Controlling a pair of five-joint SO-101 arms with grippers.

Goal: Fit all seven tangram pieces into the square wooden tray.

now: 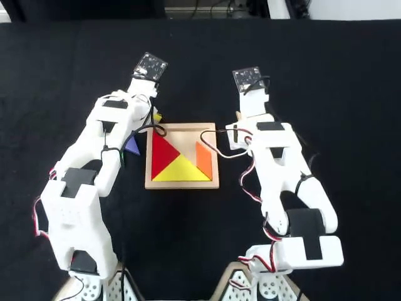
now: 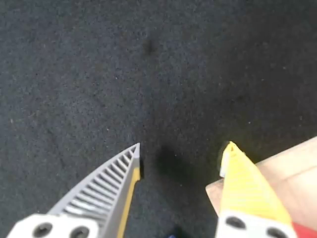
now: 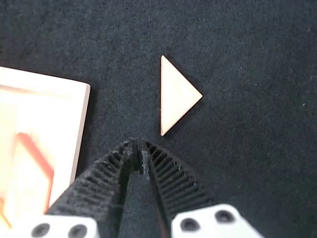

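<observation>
Across the high view, black cloth (image 1: 338, 75) covers the table, so loose pieces stand out against it. Left arm (image 1: 94, 157) and right arm (image 1: 282, 163) flank the wooden tray (image 1: 182, 184) at frame centre. Each reaches toward an upper corner, which looks like split coverage, one side each. The tray holds three pieces: red triangle (image 1: 161, 153) at left, yellow triangle (image 1: 182, 171) along the lower edge, orange piece (image 1: 203, 160) at right. The upper middle is bare, so I judge the task under halfway. Left gripper (image 2: 183, 148) is spread wide over bare cloth just off the tray corner, nothing between the fingers. Right gripper (image 3: 137, 145) is pinched closed and empty, tips just short of a pale triangle (image 3: 176, 96) lying flat beside the tray. That's likely the next pick; the claw needs opening first. A blue-purple piece (image 1: 132, 147) sits left of the tray by the left arm.
</observation>
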